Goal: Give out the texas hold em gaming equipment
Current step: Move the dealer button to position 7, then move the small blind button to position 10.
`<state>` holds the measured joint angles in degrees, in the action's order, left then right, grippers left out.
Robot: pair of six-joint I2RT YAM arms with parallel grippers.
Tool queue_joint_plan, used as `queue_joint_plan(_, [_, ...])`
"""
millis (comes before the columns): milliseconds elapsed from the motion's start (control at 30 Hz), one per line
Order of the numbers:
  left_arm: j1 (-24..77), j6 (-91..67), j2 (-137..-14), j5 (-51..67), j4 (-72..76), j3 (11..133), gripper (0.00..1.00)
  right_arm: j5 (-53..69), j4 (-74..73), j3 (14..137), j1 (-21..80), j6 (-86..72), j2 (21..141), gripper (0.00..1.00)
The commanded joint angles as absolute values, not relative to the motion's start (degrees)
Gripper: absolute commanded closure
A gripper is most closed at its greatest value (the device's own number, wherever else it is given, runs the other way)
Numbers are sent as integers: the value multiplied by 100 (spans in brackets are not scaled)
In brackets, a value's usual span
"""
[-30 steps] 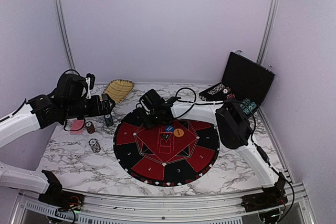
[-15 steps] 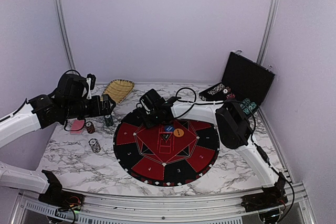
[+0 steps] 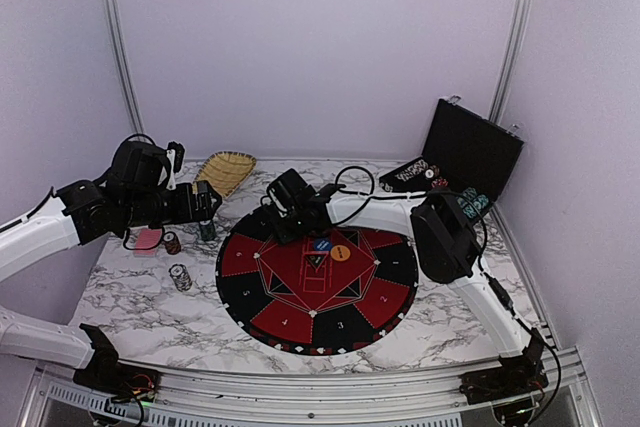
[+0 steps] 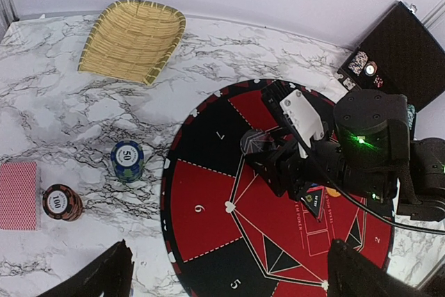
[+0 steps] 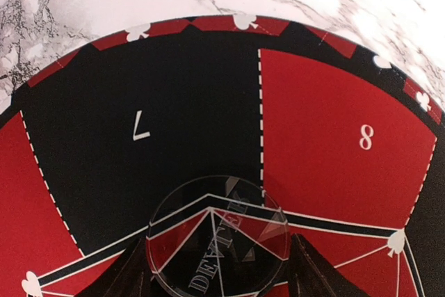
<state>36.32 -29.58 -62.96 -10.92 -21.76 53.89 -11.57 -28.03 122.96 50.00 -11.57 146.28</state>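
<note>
My right gripper (image 5: 219, 243) is low over the mat's far-left part, where fields 7 and 8 meet, shut on a clear round disc (image 5: 217, 238) engraved with letters. That gripper (image 3: 277, 225) also shows in the top view. The left gripper (image 4: 233, 270) hovers wide open and holds nothing, above the mat's left edge. A blue chip stack (image 4: 127, 160), a brown chip stack (image 4: 61, 202) and pink-backed cards (image 4: 19, 195) lie left of the mat. A third chip stack (image 3: 180, 277) stands nearer the front. An orange disc (image 3: 341, 253) and a blue disc (image 3: 321, 245) rest near the mat's centre.
The round red-and-black mat (image 3: 300, 299) covers the table's middle. A woven basket (image 3: 225, 172) sits at the back left. An open black case (image 3: 470, 152) with more chips stands at the back right. The right arm's cable loops over the mat's far edge.
</note>
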Motion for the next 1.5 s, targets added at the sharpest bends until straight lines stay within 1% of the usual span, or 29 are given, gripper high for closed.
queue_joint_plan(0, [3604, -2971, -6330, -1042, -2198, 5480, 1, -1242, -3187, 12343, 4838, -1178, 14758, 35])
queue_joint_plan(67, [3604, -2969, -6330, -1037, -2202, 5491, 1, -1175, -3203, 12393, 4842, -1170, 14744, 31])
queue_joint_plan(267, [3604, -2954, -6328, -1033, -2207, 5519, 1, -914, -3261, 12488, 4866, -1157, 14543, 11])
queue_joint_plan(333, [3604, -2953, -6333, -1035, -2206, 5536, 1, -883, -3284, 12481, 4885, -1136, 14380, 7])
queue_joint_plan(400, [3604, -2960, -6331, -1037, -2207, 5553, 1, -887, -3300, 12429, 4915, -1100, 14200, 5])
queue_joint_plan(500, [3604, -2962, -6327, -1045, -2207, 5572, 1, -881, -3183, 12090, 4925, -1113, 13804, 5])
queue_joint_plan(667, [3596, -2996, -6294, -1082, -2209, 5573, 1, -947, -2835, 11106, 4922, -1201, 13000, 7])
queue_joint_plan(867, [3595, -3028, -6284, -1074, -2198, 5546, 1, -1062, -2672, 10324, 4900, -1257, 12414, 16])
queue_joint_plan(1067, [3598, -3032, -6263, -1038, -2192, 5546, 1, -1047, -2666, 10018, 4794, -1318, 12424, 25])
queue_joint_plan(1467, [3595, -3017, -6265, -1009, -2197, 5536, 1, -1020, -2560, 9812, 4664, -1523, 12899, 27])
